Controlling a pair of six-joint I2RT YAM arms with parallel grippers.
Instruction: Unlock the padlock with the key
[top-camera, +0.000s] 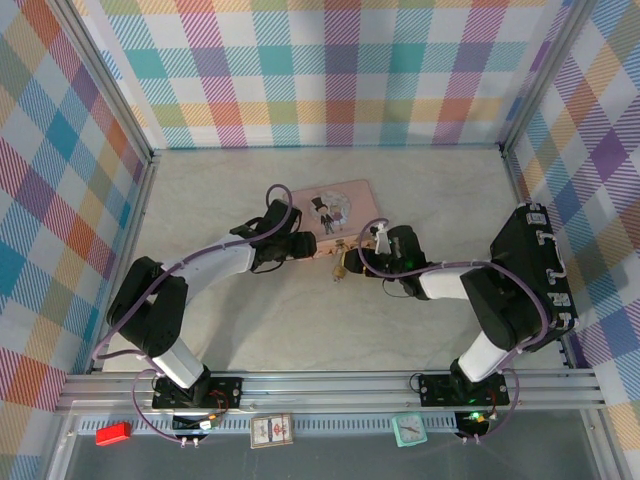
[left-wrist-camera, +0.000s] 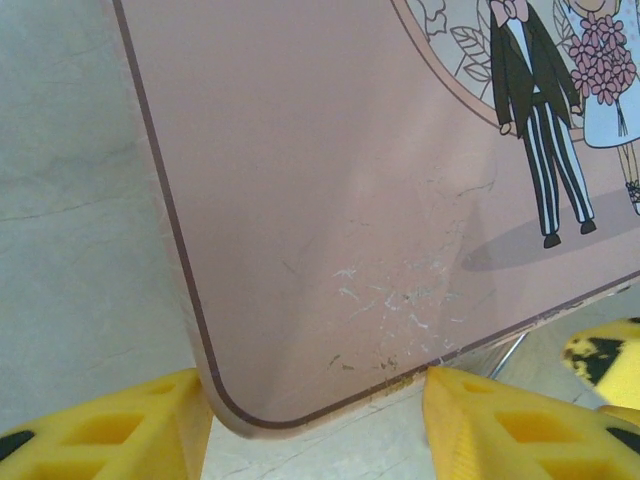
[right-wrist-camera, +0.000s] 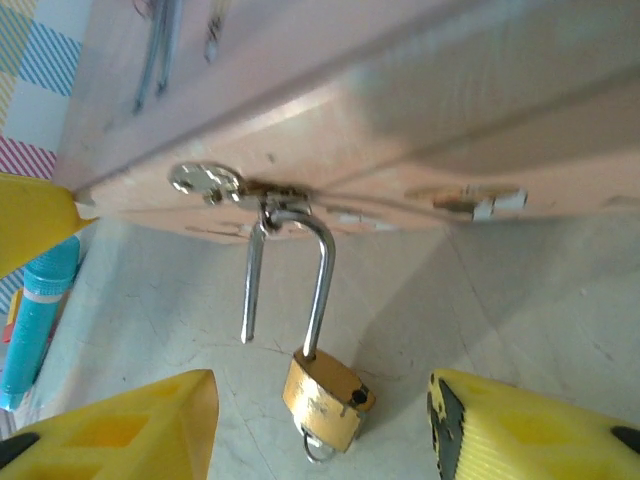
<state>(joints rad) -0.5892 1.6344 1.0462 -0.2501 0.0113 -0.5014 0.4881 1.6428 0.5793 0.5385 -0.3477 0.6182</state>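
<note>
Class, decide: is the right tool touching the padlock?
Apart. In the right wrist view, bare table shows between the padlock and the right tool on both sides.

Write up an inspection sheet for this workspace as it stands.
Surface: pale marbled table, no spills seen.
Job's things: padlock hangs by its shackle from the clasp of the pink tin; one shackle leg is out of the brass body. Small ring under the body; key too small to make out.
Clutter: red block, small card, teal clock on the near ledge.
Grippers: left gripper open, fingers flanking the tin's corner; right gripper open, either side of the padlock.
Cables: purple cables loop along both arms.
Surroundings: plaid walls, metal frame.
</note>
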